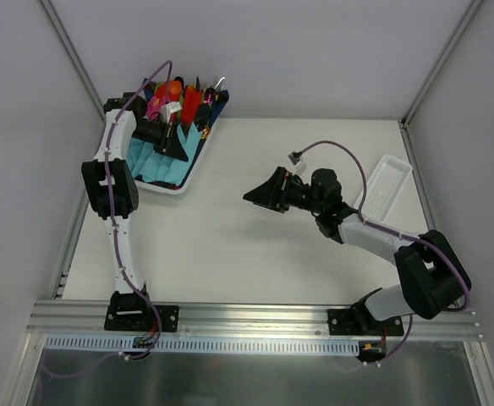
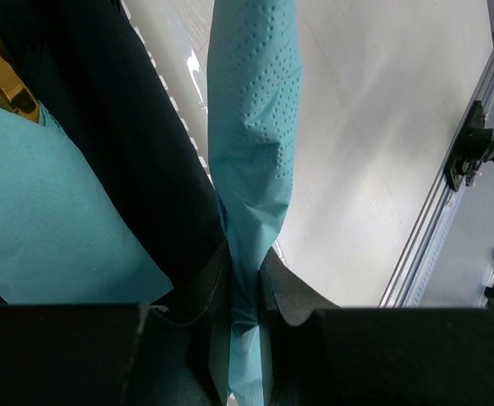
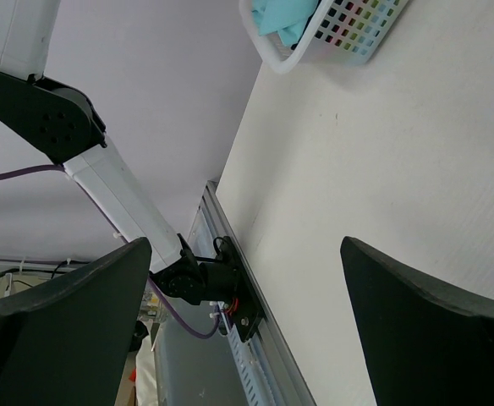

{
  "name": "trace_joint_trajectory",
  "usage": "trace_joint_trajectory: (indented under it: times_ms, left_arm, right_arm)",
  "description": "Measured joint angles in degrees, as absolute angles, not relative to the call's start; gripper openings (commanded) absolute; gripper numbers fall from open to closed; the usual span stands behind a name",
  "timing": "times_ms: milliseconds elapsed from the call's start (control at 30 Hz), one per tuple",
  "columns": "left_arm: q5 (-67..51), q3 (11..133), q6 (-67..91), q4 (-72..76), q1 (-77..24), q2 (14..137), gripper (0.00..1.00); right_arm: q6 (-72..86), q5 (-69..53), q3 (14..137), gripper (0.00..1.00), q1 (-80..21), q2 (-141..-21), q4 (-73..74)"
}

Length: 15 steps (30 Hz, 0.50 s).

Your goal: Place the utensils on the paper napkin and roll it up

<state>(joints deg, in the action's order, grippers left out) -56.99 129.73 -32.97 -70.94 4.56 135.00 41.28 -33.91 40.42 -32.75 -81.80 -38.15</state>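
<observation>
My left gripper point(image 1: 182, 150) is over the white basket point(image 1: 198, 161) at the far left. In the left wrist view it point(image 2: 245, 254) is shut on a teal paper napkin point(image 2: 252, 127), pinched as a folded strip that hangs out past the fingertips. More teal napkins point(image 1: 152, 165) lie in the basket, and one shows in the left wrist view point(image 2: 52, 228). I cannot make out the utensils clearly; a few slim dark pieces point(image 1: 206, 87) stick up at the basket's far end. My right gripper point(image 1: 249, 196) is open and empty above mid-table, its fingers wide apart in the right wrist view point(image 3: 247, 245).
The basket also holds pink, red and orange items point(image 1: 169, 91) and a navy napkin point(image 2: 137, 144). A white tray point(image 1: 386, 182) lies at the right edge. The basket's corner shows in the right wrist view point(image 3: 332, 34). Metal rails run along the near edge point(image 1: 255, 317).
</observation>
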Motion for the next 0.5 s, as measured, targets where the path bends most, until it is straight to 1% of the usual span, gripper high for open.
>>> trace_joint_trajectory:
  times_ms: [500]
  left_arm:
    - [-56.69, 130.41, -29.08, -69.06, 4.54, 138.58, 0.00]
  right_arm:
    - [41.43, -34.48, 40.42, 0.99, -32.75, -83.24, -38.15]
